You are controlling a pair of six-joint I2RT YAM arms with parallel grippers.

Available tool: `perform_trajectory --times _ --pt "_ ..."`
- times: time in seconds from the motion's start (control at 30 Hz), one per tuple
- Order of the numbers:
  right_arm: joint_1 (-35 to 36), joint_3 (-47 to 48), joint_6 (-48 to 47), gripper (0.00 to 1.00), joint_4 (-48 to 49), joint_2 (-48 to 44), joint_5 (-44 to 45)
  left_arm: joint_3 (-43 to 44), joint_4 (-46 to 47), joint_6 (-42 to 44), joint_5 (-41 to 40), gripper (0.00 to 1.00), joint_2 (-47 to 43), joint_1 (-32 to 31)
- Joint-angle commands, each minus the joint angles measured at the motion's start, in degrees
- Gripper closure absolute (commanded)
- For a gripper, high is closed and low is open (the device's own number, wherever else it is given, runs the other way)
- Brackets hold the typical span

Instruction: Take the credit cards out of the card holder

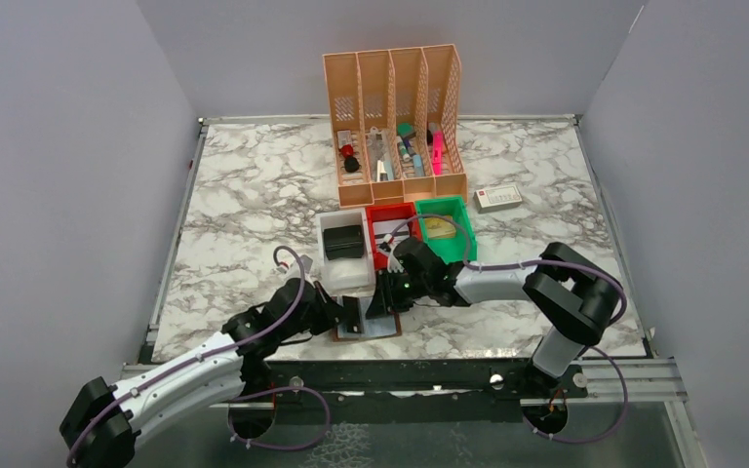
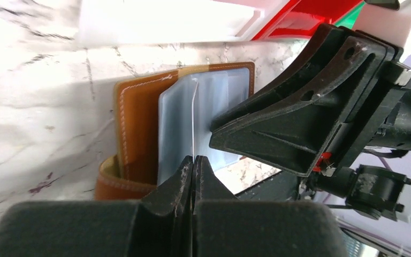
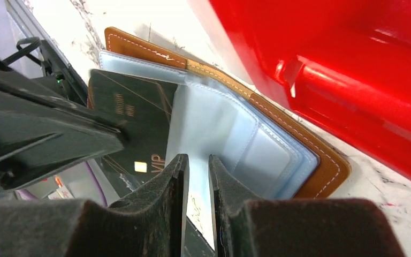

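Note:
The brown card holder point(image 1: 369, 331) lies open at the table's near edge, its bluish clear sleeves point(image 3: 230, 128) fanned up. In the left wrist view the holder point(image 2: 136, 123) sits just past my left gripper point(image 2: 193, 159), which is shut on a thin card seen edge-on. In the right wrist view that card point(image 3: 134, 112) is dark with gold "VIP" lettering, and the left fingers point(image 3: 59, 139) reach it from the left. My right gripper point(image 3: 198, 159) hovers over the sleeves with a narrow gap between its jaws and nothing pinched. The two grippers point(image 1: 351, 314) point(image 1: 382, 295) are close together.
A red bin point(image 3: 353, 69) stands right behind the holder, flanked by a white bin point(image 1: 343, 273) holding a black case and a green bin point(image 1: 444, 210). An orange file organiser point(image 1: 395, 117) and a white box with a red end point(image 1: 498, 198) are farther back.

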Motion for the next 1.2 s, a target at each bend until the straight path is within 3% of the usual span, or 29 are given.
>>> perform_trajectory --times 0.0,0.33,0.67,0.9,1.17 --pt "-0.1 -0.2 -2.9 0.73 -9.0 0.3 7.7 5.5 -13.3 4.5 -8.6 1.00 -3.2 0.1" --pt "-0.1 -1.0 -4.7 0.68 -5.6 -9.4 6.0 12.6 -19.2 9.3 -11.8 1.00 -2.6 0.1" --pt "-0.2 -0.7 -5.6 0.44 -7.7 -21.3 14.0 22.3 -20.0 20.5 -12.0 1.00 3.9 1.0" --pt "-1.5 -2.4 -2.3 0.38 -4.0 -20.9 11.7 21.6 -12.3 25.9 3.0 1.00 3.2 8.2" --pt "-5.7 -7.9 3.7 0.37 8.8 -20.7 0.3 13.1 6.9 21.5 30.4 1.00 2.3 19.2"
